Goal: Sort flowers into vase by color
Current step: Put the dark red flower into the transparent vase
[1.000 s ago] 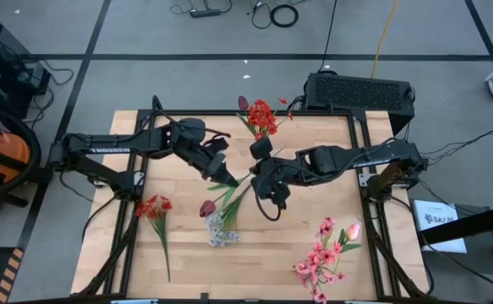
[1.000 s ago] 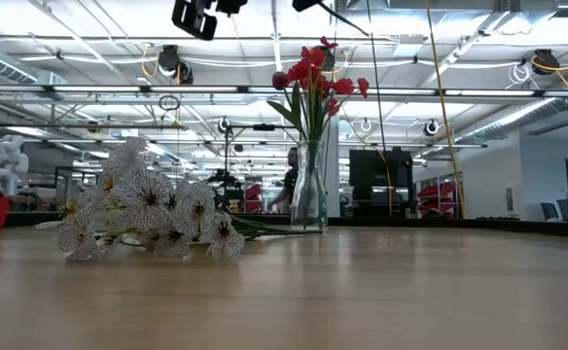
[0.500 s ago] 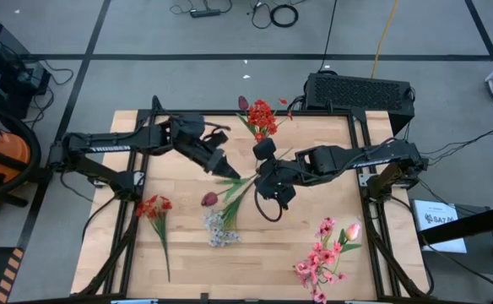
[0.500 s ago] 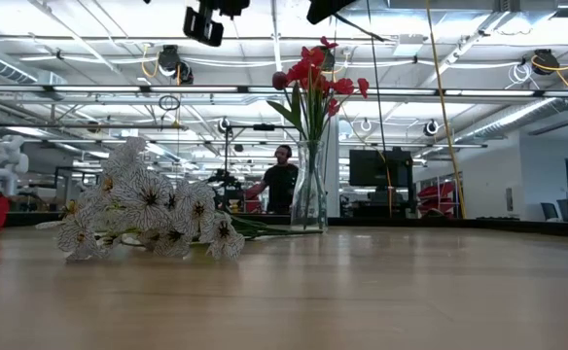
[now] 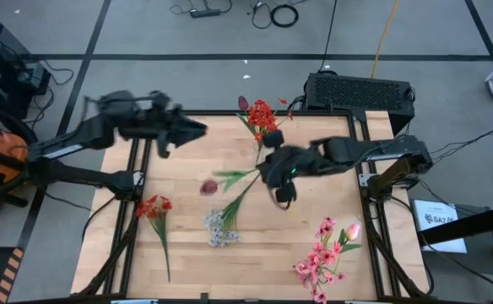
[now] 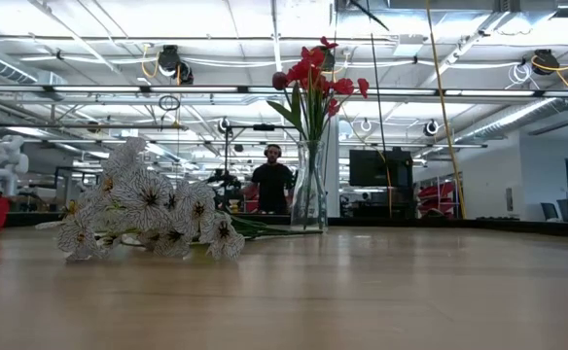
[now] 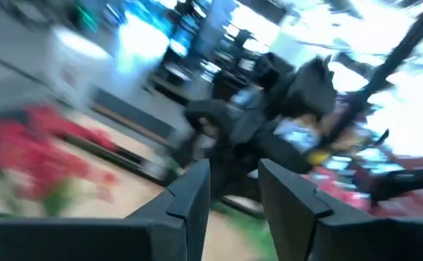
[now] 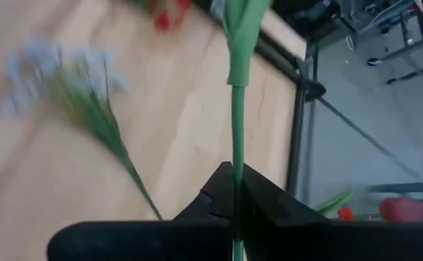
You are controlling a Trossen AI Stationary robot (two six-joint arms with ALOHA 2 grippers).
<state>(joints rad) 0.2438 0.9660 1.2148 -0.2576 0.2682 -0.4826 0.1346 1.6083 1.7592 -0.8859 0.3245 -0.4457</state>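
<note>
A clear vase (image 6: 309, 190) with red flowers (image 5: 262, 118) stands at the table's far middle. My right gripper (image 5: 266, 171) is shut on the green stem of a dark maroon tulip (image 5: 208, 187), just in front of the vase. My left gripper (image 5: 192, 128) hovers open over the far left, holding nothing. White-grey sprays (image 5: 217, 228) lie on their side mid-table. A red cluster (image 5: 154, 207) lies to the left and pink blossoms (image 5: 322, 253) at the near right. My right gripper pinches the tulip's green stem (image 8: 236, 168) between its two fingers, at the end away from the bud. It comes from the table's right. The stem (image 5: 238, 175) runs on toward the left, roughly in line with the fingers, bud end leading.
A black box (image 5: 360, 89) sits beyond the table's far right corner. Dark frame rails (image 5: 132, 181) border the left and right table edges. A person (image 6: 272, 180) stands in the room behind the vase. Bare wood lies between the white sprays and the pink blossoms.
My left gripper has drawn away from the tulip's stem, going up and toward the table's far left corner. My right gripper keeps the tulip and has shifted slightly toward the far edge. The bud has swung toward the far edge and the stem lies more level across the table.
</note>
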